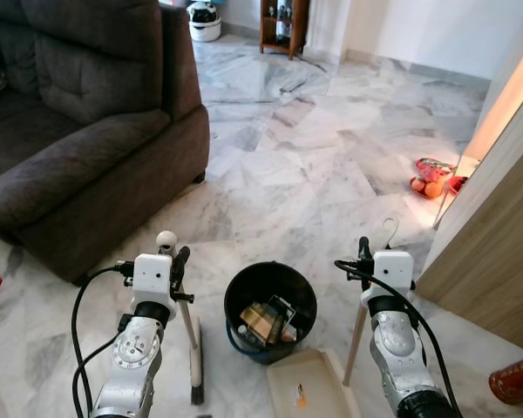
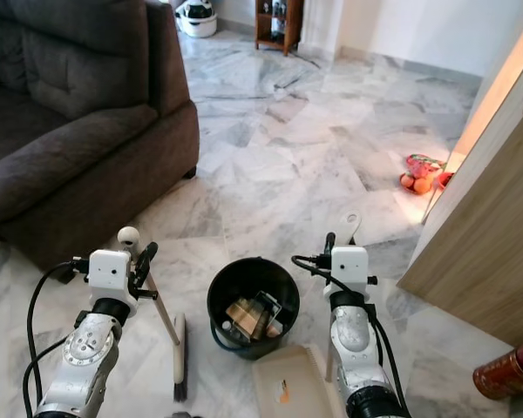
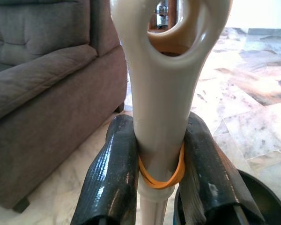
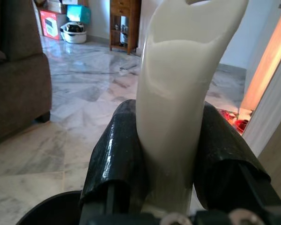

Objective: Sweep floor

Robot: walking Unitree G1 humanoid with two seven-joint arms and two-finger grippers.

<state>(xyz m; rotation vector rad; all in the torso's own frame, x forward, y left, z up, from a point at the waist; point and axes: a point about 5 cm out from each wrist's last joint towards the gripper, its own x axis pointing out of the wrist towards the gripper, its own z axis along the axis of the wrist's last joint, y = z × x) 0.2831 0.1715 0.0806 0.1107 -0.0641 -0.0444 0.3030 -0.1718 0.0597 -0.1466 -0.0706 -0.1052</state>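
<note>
1. Left gripper (image 3: pixel 159 154): both black fingers pinch the cream broom handle (image 1: pixel 186 318) near its top, just under the hanging loop. An orange band (image 3: pixel 161 176) circles the handle at the grip point, probably to stop slipping. Holding this high gives reach and swing for sweeping.

2. Broom: the handle slants down to the brush head (image 1: pixel 196 370), which rests on the marble floor (image 1: pixel 314 157) just left of the bin.

3. Right gripper (image 4: pixel 171 159): fingers clamped on the pale dustpan handle (image 1: pixel 356 335), again near the upper end, below its hook. The handle stands nearly upright, so the pan can be steered without bending.

4. Dustpan (image 1: pixel 307 387): tray flat on the floor, just beside the bin on the near side. A small orange sticker is on it. Judged: placed so for collecting, then tipping.

5. Bin (image 1: pixel 270 312): black, between the two tools, already holding wrappers and litter. Central placing keeps the emptying move short.

6. Surroundings: grey sofa (image 1: pixel 78 131) to the left, wooden panel (image 1: pixel 497 244) to the right. A red and orange heap (image 1: pixel 431 176) lies on the floor well beyond; what it is cannot be told.

7. Judgement: tools are in hand, with sweeping of the open floor outstanding.
</note>
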